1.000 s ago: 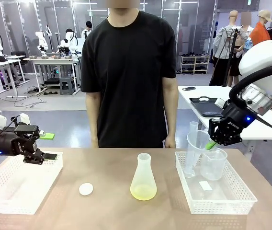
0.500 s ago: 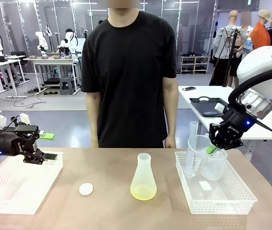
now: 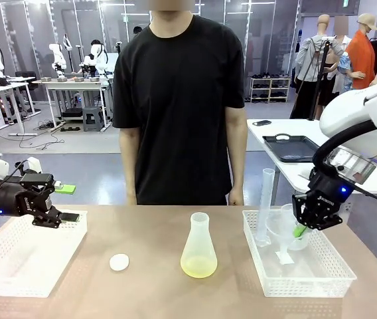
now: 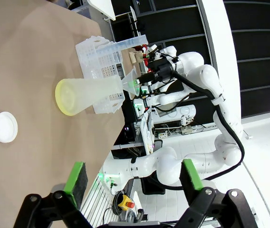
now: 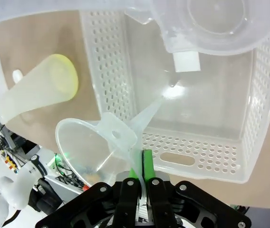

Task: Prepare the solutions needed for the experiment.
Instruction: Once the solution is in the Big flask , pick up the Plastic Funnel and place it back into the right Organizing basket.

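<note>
Right gripper (image 5: 139, 166) clamps the clear funnel (image 5: 90, 142) rim over the basket (image 3: 321, 282); the funnel is hard to make out from the front. Left gripper (image 3: 66, 203) gapes open. Solutions (image 3: 198, 268) lie shallow in the flask (image 3: 198, 236), mid-surface (image 3: 149, 292). White label (image 5: 186, 61) is unreadable.

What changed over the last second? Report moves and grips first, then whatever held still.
The right gripper came down, lowering the clear funnel that it pinches by the rim into the right-hand tray. It stayed shut on the funnel, and nothing was let go. Unchanged: the left gripper, open over the left tray; the flask with the yellow solution; the white cap; the person.
</note>
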You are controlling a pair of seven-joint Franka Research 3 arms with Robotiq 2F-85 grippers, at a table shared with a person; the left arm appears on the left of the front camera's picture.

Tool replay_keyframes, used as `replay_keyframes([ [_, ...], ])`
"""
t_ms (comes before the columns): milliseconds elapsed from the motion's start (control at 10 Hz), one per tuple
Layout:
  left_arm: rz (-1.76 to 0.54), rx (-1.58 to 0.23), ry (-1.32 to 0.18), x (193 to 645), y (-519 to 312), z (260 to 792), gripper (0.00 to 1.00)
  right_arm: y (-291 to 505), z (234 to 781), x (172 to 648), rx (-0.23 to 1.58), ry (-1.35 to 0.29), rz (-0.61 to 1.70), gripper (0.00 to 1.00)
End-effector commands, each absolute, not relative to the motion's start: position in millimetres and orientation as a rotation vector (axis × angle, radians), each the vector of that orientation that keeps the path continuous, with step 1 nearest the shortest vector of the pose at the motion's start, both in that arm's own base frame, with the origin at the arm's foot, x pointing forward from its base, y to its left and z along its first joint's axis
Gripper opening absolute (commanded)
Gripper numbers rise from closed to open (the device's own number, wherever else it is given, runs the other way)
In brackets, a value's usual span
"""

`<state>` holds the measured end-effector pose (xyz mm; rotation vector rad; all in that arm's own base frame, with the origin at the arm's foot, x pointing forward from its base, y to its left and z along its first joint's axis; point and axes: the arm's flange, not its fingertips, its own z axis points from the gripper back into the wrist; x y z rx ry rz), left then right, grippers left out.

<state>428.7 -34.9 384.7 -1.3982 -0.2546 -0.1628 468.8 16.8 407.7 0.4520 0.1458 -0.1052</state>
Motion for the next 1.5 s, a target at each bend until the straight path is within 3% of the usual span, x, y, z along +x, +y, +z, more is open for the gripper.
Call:
replay_keyframes([
  [0,-0.173,-1.402,-0.264,428.9,-35.0,386.4,1.00,21.0,415.9,475.5,0.406,0.169,-0.142,0.00],
  [100,-0.173,-1.402,-0.264,428.9,-35.0,386.4,1.00,22.5,416.3,479.5,0.400,0.177,-0.151,0.00],
  [200,-0.173,-1.402,-0.264,428.9,-35.0,386.4,1.00,23.2,416.5,482.0,0.401,0.183,-0.161,0.18],
  [300,-0.173,-1.402,-0.264,428.9,-35.0,386.4,1.00,23.5,416.7,483.8,0.395,0.195,-0.166,0.22],
  [400,-0.173,-1.402,-0.264,428.9,-35.0,386.4,1.00,24.0,416.0,486.2,0.393,0.202,-0.171,0.38],
  [500,-0.173,-1.402,-0.264,428.9,-35.0,386.4,1.00,24.1,415.8,487.4,0.396,0.201,-0.175,0.42],
  [600,-0.173,-1.402,-0.264,428.9,-35.0,386.4,1.00,23.9,414.8,488.0,0.395,0.201,-0.181,0.35],
  [700,-0.173,-1.402,-0.264,428.9,-35.0,386.4,1.00,23.9,414.1,488.2,0.393,0.184,-0.187,0.58],
  [1400,-0.173,-1.402,-0.264,428.9,-35.0,386.4,1.00,22.1,411.9,484.6,0.422,0.183,-0.164,0.58],
])
